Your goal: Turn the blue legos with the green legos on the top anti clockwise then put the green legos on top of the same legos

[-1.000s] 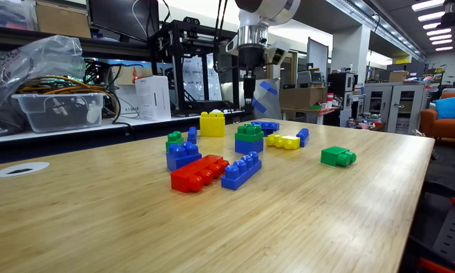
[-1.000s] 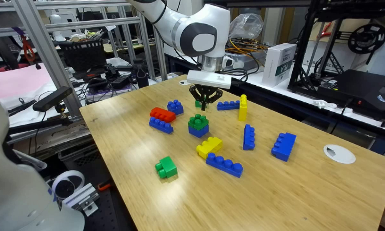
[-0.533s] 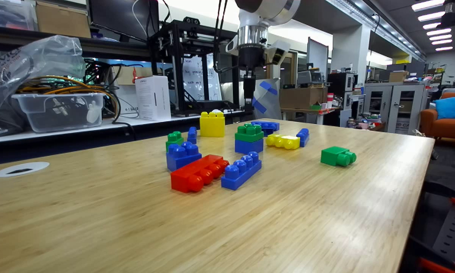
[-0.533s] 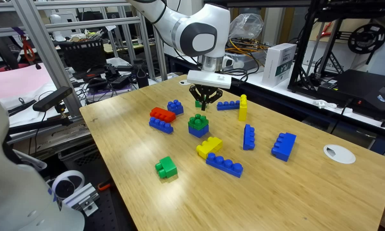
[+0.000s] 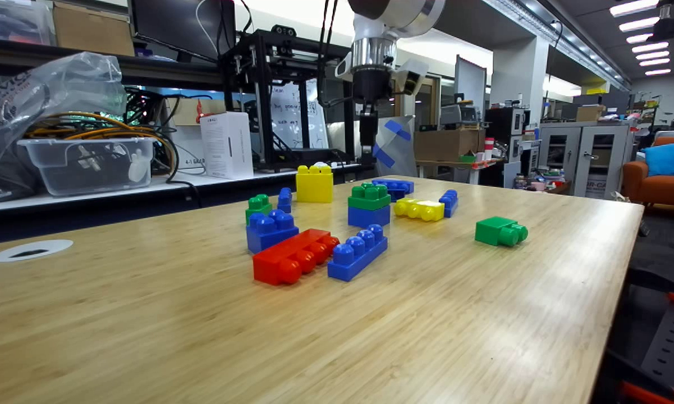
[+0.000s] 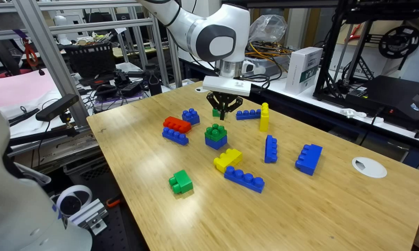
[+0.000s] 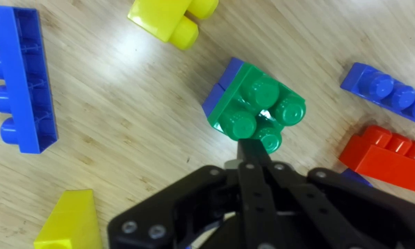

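The green legos (image 6: pixel 216 132) sit flat on top of the blue legos (image 6: pixel 216 142), and this small stack stands upright near the middle of the table. Both exterior views show it, green (image 5: pixel 368 197) over blue (image 5: pixel 368 216). From the wrist view the four-studded green brick (image 7: pixel 264 92) covers most of the blue (image 7: pixel 214 100), of which one side edge shows. My gripper (image 6: pixel 222 116) hangs above the table, apart from the stack, its fingers pressed together with nothing between them. In the wrist view the fingertips (image 7: pixel 251 147) overlap the edge of the green studs.
A red brick (image 6: pixel 177 125) lies beside a blue bar (image 6: pixel 174 136) and a blue block (image 6: pixel 191 117). Close by the stack is a yellow brick (image 6: pixel 228 159) touching another blue bar (image 6: pixel 244 179). A loose green brick (image 5: pixel 499 232) lies on its side; a yellow block (image 5: pixel 314 185) stands farther back.
My gripper has shifted or turned very slightly. The stack and the other bricks stay where they were.
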Motion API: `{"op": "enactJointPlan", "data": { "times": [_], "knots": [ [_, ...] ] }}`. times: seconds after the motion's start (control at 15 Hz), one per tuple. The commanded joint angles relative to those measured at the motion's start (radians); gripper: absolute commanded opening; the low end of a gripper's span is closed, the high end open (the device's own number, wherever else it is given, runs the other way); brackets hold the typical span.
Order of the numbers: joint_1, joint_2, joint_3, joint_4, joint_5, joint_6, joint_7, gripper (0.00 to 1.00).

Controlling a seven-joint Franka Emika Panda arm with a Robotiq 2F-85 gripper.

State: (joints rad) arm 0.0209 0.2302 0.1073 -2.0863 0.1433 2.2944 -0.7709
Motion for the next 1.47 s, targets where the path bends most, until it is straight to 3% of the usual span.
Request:
{"op": "enactJointPlan", "data": {
  "times": [0.0,0.27,0.6,1.0,1.4],
  "knots": [
    [0.014,-0.007,-0.007,-0.028,-0.049,0.086,0.128,0.0],
    [0.031,-0.005,-0.011,-0.046,-0.141,0.141,0.309,0.0],
    [0.058,0.001,-0.01,-0.05,-0.24,0.121,0.498,0.0],
    [0.078,0.021,-0.006,-0.047,-0.256,0.112,0.591,0.0],
    [0.077,0.049,-0.01,-0.05,-0.258,0.117,0.603,0.0]
  ]
}}
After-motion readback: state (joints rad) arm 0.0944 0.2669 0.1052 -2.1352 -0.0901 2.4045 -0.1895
